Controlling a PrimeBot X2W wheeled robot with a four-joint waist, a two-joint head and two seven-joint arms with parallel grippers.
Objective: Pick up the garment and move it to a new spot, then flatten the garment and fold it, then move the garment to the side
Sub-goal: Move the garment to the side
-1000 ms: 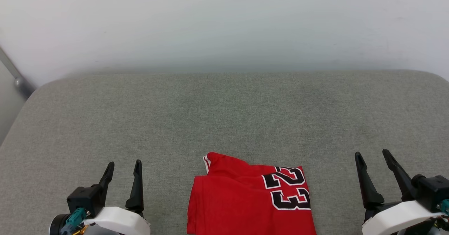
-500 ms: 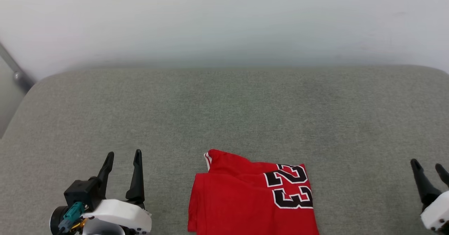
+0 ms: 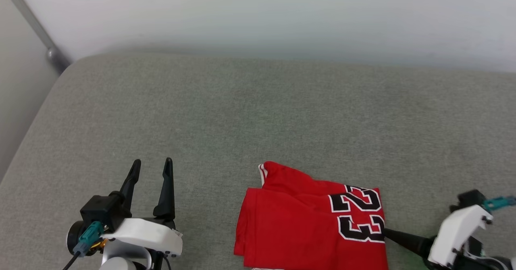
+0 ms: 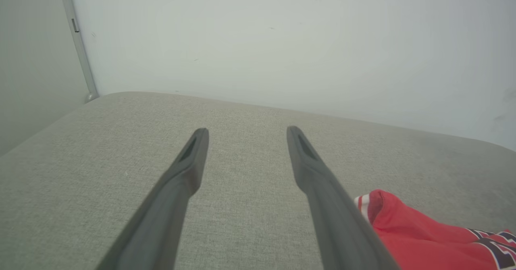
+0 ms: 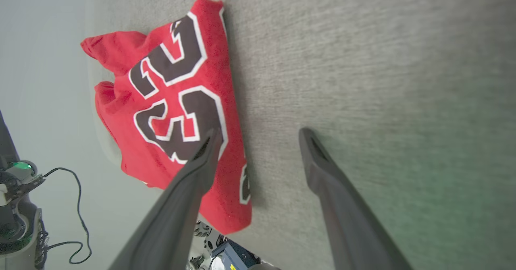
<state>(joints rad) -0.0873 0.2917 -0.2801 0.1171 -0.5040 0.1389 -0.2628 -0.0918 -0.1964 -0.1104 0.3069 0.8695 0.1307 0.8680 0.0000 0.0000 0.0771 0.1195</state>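
Note:
The garment is a red jersey with a black, white-outlined "23", lying folded on the grey cushion near its front edge. My right gripper is open and lies low at the garment's right edge. One finger is over the "23" print and the other is over bare cushion. In the head view one of its fingers points left, its tip at the garment's right edge. My left gripper stands open and empty to the left of the garment, well apart from it. The left wrist view shows the left gripper and a garment corner.
A pale wall rises behind the cushion. A metal pole slants down at the far left corner. The cushion's left edge drops off beside my left arm. A cable and robot parts lie beyond the front edge.
The head camera has shifted, so the whole picture moved. My right gripper has swung from pointing up at the lower right to pointing left at the garment's right edge. Left gripper unchanged.

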